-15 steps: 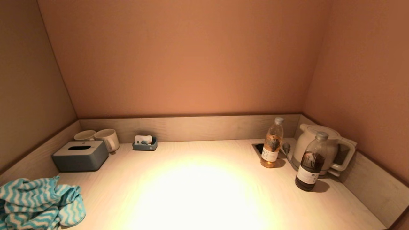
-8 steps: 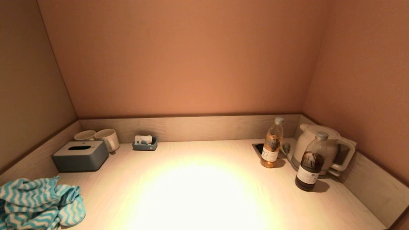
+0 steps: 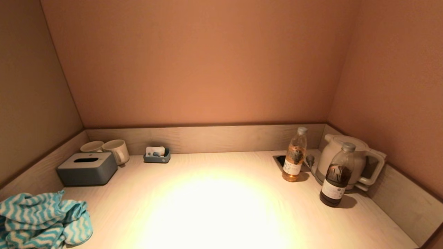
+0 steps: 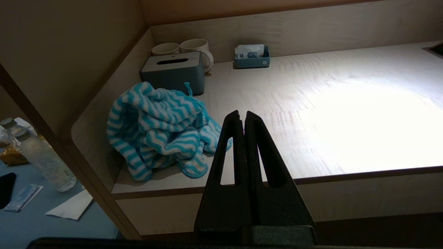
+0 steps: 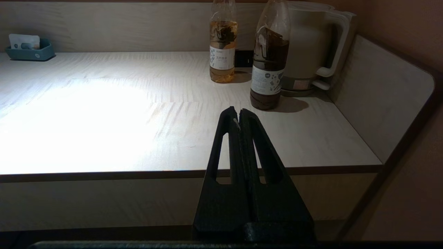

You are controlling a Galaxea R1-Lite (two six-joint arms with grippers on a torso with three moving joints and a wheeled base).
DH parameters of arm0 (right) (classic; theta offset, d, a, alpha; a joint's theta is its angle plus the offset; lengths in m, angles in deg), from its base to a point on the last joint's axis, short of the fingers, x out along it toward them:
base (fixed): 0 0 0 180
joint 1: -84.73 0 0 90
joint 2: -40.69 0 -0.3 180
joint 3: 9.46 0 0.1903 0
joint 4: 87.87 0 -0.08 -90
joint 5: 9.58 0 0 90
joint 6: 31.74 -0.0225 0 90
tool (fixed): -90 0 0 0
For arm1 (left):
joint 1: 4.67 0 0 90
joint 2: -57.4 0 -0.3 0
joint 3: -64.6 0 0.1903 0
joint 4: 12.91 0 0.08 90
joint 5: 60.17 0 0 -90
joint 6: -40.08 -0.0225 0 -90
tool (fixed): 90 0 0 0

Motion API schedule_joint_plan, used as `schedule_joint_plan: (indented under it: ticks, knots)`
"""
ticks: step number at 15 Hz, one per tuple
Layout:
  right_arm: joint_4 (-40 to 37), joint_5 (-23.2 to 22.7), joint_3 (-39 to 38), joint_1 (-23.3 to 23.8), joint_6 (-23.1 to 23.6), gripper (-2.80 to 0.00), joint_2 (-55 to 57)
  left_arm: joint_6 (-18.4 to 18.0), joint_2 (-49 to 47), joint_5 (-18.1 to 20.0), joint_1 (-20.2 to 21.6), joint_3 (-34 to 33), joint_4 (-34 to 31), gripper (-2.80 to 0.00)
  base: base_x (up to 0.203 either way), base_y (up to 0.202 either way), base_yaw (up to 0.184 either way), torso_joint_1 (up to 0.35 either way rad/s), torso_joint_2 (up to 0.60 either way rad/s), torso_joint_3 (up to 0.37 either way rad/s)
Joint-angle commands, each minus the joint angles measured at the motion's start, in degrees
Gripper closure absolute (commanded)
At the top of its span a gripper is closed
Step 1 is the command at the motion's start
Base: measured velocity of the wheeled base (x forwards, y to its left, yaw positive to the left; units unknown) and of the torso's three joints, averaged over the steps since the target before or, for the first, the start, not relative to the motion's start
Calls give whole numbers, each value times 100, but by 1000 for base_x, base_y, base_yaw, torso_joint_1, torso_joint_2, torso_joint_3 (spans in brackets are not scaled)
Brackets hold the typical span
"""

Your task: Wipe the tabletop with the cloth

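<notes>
A crumpled blue-and-white striped cloth (image 3: 41, 219) lies at the front left corner of the light wood tabletop (image 3: 214, 207); it also shows in the left wrist view (image 4: 159, 128). My left gripper (image 4: 243, 116) is shut and empty, held in front of the table's front edge, to the right of the cloth and apart from it. My right gripper (image 5: 237, 112) is shut and empty, in front of the table's front edge on the right side. Neither arm shows in the head view.
A grey tissue box (image 3: 87, 168), two white mugs (image 3: 107, 149) and a small blue tray (image 3: 157, 155) stand at the back left. Two bottles (image 3: 295, 154) (image 3: 337, 175) and a white kettle (image 3: 349, 160) stand at the back right. Low walls border the table's back and sides.
</notes>
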State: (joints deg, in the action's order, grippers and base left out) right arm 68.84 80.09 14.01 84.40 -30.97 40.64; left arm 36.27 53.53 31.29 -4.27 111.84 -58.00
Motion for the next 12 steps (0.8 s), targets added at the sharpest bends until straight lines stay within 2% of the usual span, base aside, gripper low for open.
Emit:
schedule_joint_plan:
  ticks: [1, 4, 8, 12]
  knots:
    - [1, -2, -1, -2, 2, 0, 5, 47, 361, 8, -3, -237, 87, 0, 0, 0, 0, 0, 0, 0]
    - [1, -2, -1, -2, 2, 0, 5, 85, 387, 43, -5, -654, 992, 0, 0, 0, 0, 0, 0, 0]
    - [1, -2, -5, -2, 2, 0, 5, 46, 387, 143, -5, -1631, 2386, 0, 0, 0, 0, 0, 0, 0]
    - [1, -2, -1, -2, 2, 0, 5, -126, 387, 154, -5, -2081, 2634, 0, 0, 0, 0, 0, 0, 0]
